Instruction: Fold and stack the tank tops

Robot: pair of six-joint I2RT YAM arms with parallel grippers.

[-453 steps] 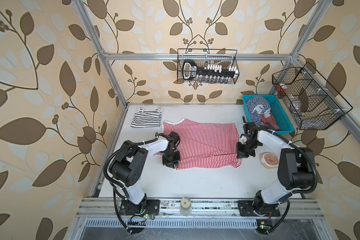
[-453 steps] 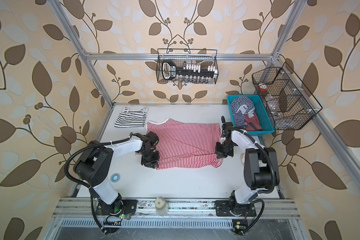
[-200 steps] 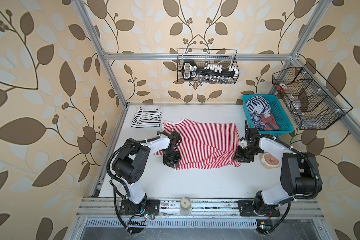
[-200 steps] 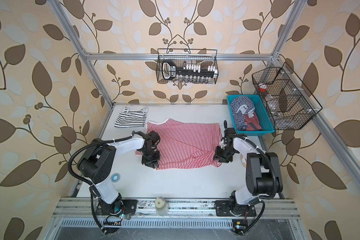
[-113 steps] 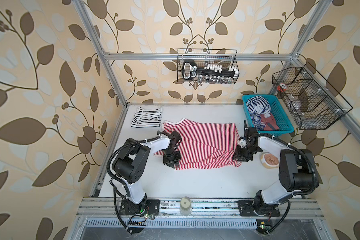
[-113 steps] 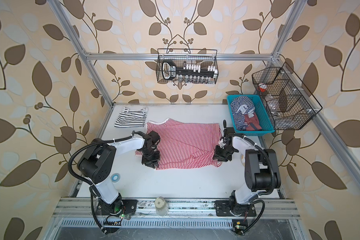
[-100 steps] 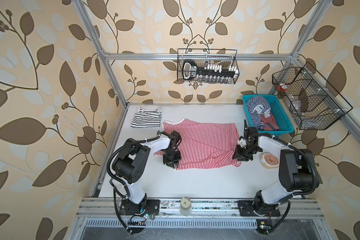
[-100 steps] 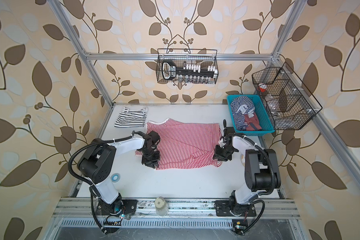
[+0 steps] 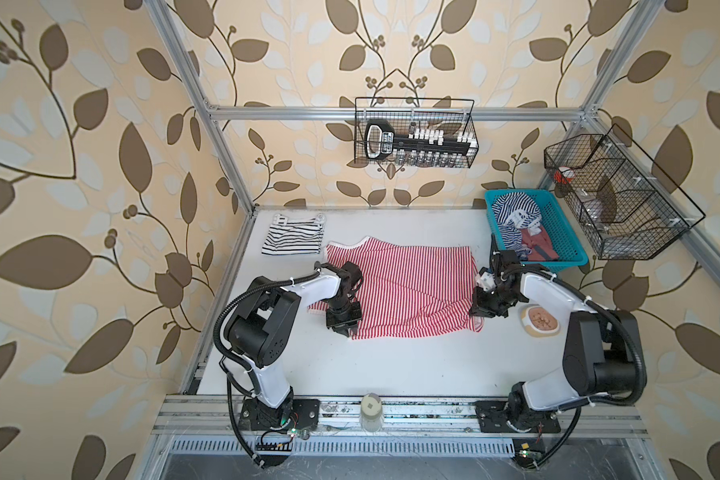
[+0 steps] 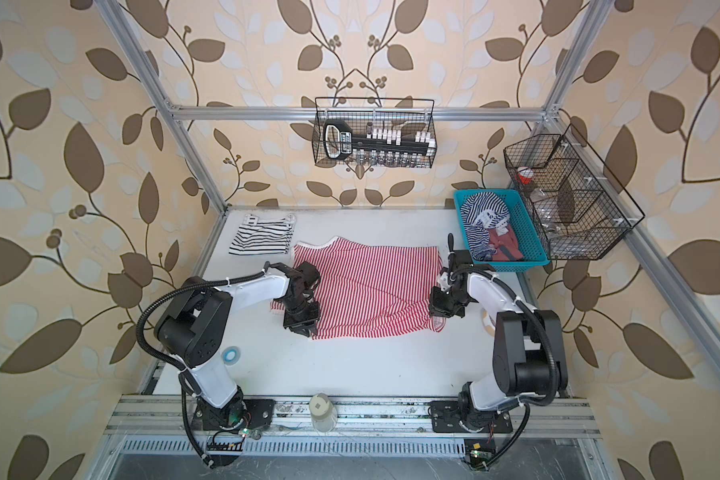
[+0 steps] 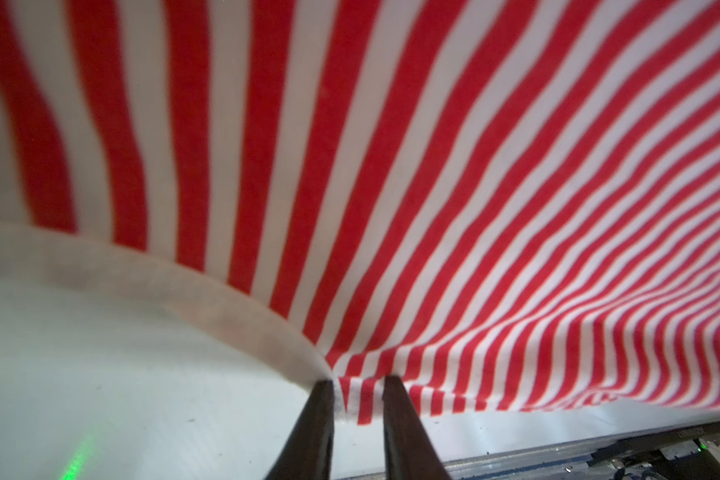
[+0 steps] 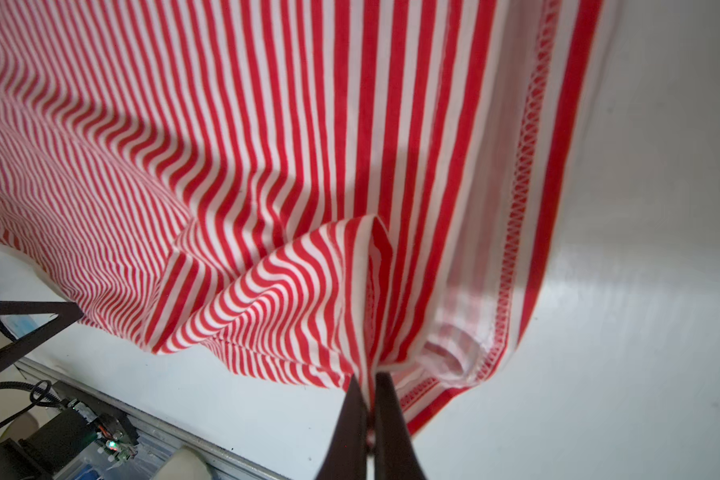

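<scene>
Working the red-and-white striped knit tank top (image 9: 408, 286) at opposite near corners, left fingers (image 11: 321, 419) stand part open around fabric and right fingers (image 12: 354, 419) clamp it on the white worktop (image 9: 412, 365).

The left arm rises from its base at the table's front edge, folds at the elbow and reaches inward, its wrist bent down so the left gripper (image 9: 344, 328) points at the surface toward the front-left part of the table. In the left wrist view its two dark fingers (image 11: 316, 424) stand slightly apart, with a corner of the red-striped tank top (image 9: 404, 286) between them. The right arm mirrors it from the front-right, forearm stretched toward the middle. The right gripper (image 9: 481, 311) points down, its fingers (image 12: 389, 424) pressed together on a pinch of the same top's edge.
</scene>
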